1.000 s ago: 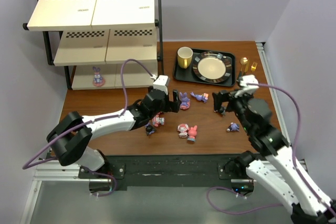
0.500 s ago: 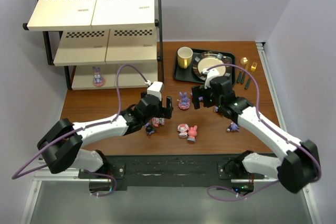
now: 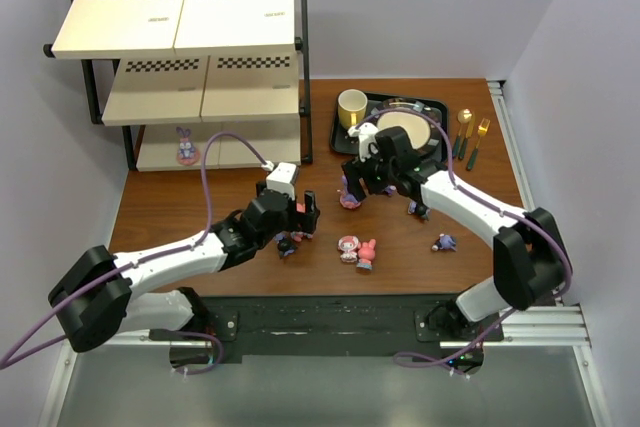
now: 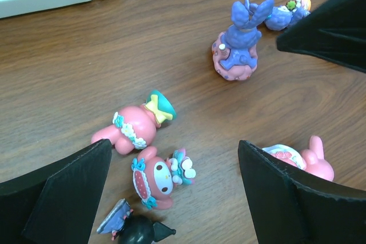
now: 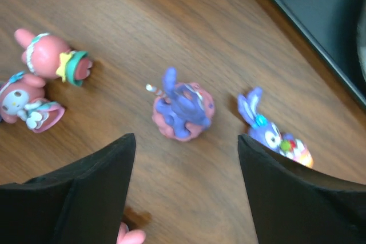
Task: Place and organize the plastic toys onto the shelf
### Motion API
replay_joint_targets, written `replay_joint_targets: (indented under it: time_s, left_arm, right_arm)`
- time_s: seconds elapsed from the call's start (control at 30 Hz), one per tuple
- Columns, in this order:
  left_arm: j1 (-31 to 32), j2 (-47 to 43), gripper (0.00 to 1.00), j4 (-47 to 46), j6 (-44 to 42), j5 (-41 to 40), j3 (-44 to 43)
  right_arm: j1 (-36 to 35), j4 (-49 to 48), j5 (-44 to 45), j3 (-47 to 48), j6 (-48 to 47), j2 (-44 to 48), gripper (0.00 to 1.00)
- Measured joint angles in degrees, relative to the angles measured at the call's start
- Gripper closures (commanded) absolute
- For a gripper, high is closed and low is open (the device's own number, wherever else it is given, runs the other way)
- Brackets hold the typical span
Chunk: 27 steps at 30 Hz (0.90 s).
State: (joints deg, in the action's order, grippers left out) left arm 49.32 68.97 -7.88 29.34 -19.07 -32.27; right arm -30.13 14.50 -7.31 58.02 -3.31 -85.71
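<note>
Over the past second the right hand (image 3: 357,180) has swung in from the right side of the table (image 3: 200,197) toward the middle. It now hovers over the purple bunny on a pink base (image 5: 183,111), fingers spread wide with nothing between them. The left hand (image 3: 304,215) has drawn back from that same bunny toward the near left. It hangs, likewise released and empty, above a pink toy with a teal bow (image 4: 135,130) lying on its side and a pink bunny-eared toy (image 4: 162,176) lying face up just beside it. A dark toy (image 4: 137,234) shows at the bottom edge of the left wrist view. The toys themselves have not shifted. The bunny on the pink base stands on the table, and a second purple bunny (image 5: 269,132) lies on its side just beyond it. A pair of pink toys (image 3: 350,247) lies together near the table's front edge, and a small purple toy (image 3: 443,242) lies apart to the right. On the shelf (image 3: 180,17), a lone purple bunny (image 3: 186,147) stands upright on the lowest board.
</note>
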Motion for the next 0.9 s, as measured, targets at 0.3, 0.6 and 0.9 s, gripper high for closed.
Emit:
replay_joint_targets:
  time_s: [0.3,0.6,0.9]
  left_arm:
    - [0.0,0.1,0.04,0.0,0.0,1.6,0.3]
    - [0.0,1.2,0.04,-0.2,0.0,3.8,0.3]
    - [0.3,1.9,0.04,-0.5,0.0,4.5,0.3]
  right_arm:
    - [3.5,1.3,-11.5,6.1,-6.1,-8.6,0.46]
    - [3.9,2.4,-16.5,8.7,-8.9,-12.9,0.84]
    - [3.5,-0.5,-13.8,3.3,-0.7,-7.6,1.0]
